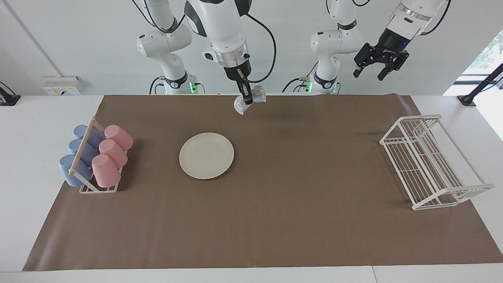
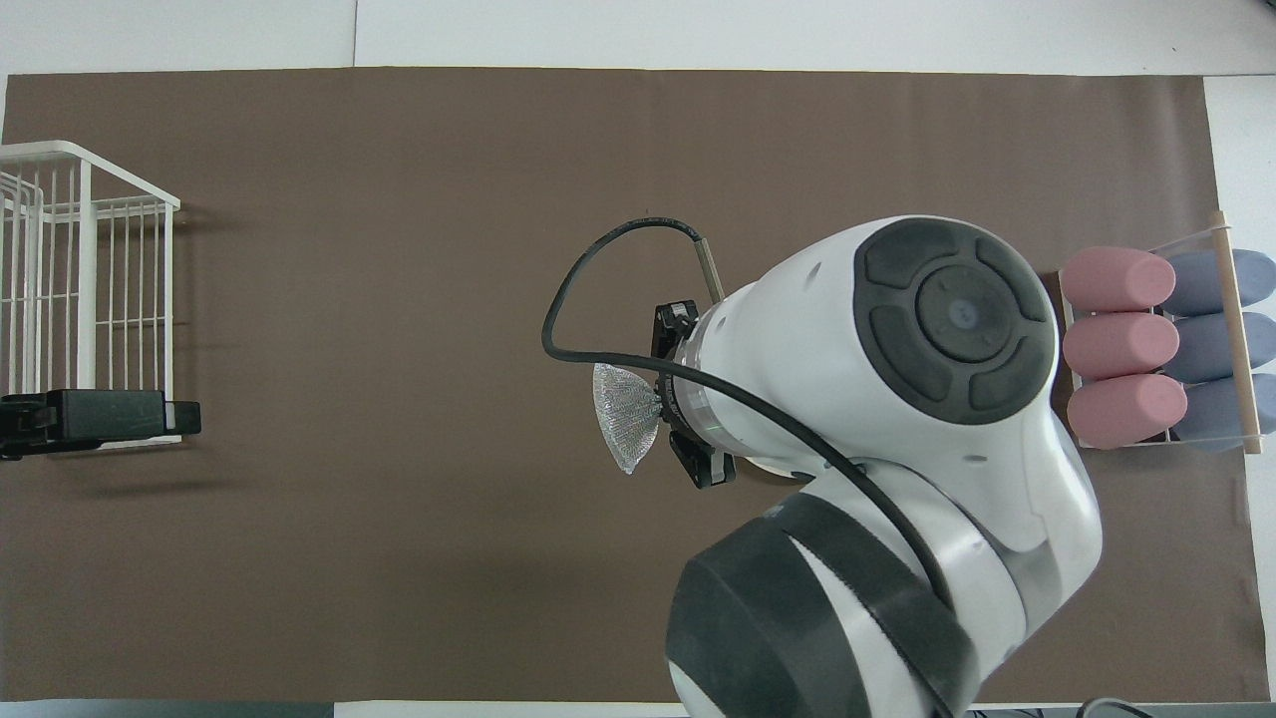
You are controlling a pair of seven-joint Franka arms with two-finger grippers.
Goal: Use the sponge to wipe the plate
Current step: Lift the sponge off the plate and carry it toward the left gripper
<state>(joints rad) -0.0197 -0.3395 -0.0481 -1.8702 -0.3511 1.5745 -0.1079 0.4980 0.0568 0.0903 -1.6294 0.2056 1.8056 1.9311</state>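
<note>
The cream plate lies bare on the brown mat; in the overhead view the right arm covers it. My right gripper hangs high over the mat, off to one side of the plate, shut on the silvery mesh sponge. From above, the sponge sticks out sideways from the right gripper. My left gripper waits open, raised high at the left arm's end, and its dark body shows over the wire rack.
A holder with pink and blue cups lying on their sides sits at the right arm's end of the mat. A white wire rack stands at the left arm's end.
</note>
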